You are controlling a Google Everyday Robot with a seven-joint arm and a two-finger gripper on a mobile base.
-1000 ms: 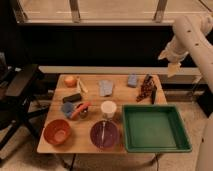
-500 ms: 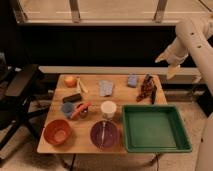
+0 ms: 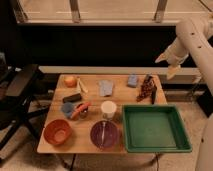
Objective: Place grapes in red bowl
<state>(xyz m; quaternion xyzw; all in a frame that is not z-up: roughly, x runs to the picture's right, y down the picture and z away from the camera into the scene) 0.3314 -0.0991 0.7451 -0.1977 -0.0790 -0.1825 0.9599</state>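
Observation:
The grapes (image 3: 145,89), a dark reddish-purple bunch, lie at the table's far right edge, next to a black tool-like object (image 3: 153,95). The orange-red bowl (image 3: 57,131) sits at the table's near left corner, beside the purple bowl (image 3: 104,134). My gripper (image 3: 167,66) hangs in the air beyond the table's far right corner, above and to the right of the grapes and well clear of them. Its fingers look spread and hold nothing.
A green tray (image 3: 155,127) fills the near right of the table. A white cup (image 3: 108,109) stands mid-table. An orange (image 3: 71,81), a blue cloth (image 3: 105,87), a blue sponge (image 3: 132,80) and a blue cup with a carrot (image 3: 71,109) lie around. A black chair (image 3: 20,95) stands to the left.
My arm has shifted slightly and the gripper has drifted a little to the left above the table's far right corner. Nothing on the table has moved.

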